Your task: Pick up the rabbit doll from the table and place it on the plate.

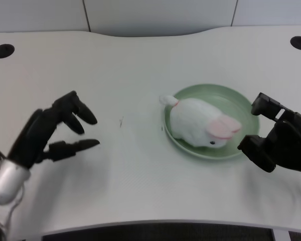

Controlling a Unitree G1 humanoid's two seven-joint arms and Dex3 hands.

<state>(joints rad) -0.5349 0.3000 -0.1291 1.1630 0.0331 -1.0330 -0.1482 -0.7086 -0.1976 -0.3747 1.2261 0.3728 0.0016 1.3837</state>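
Note:
The white rabbit doll with pink ears lies on its side on the pale green plate, its tail over the plate's left rim. My left hand is at the lower left of the table, well apart from the plate, with its fingers nearly closed and nothing in them. My right hand rests at the plate's right edge.
The white table has two dark round holes at its back corners, one at the left and one at the right. A small dark mark sits between my left hand and the plate.

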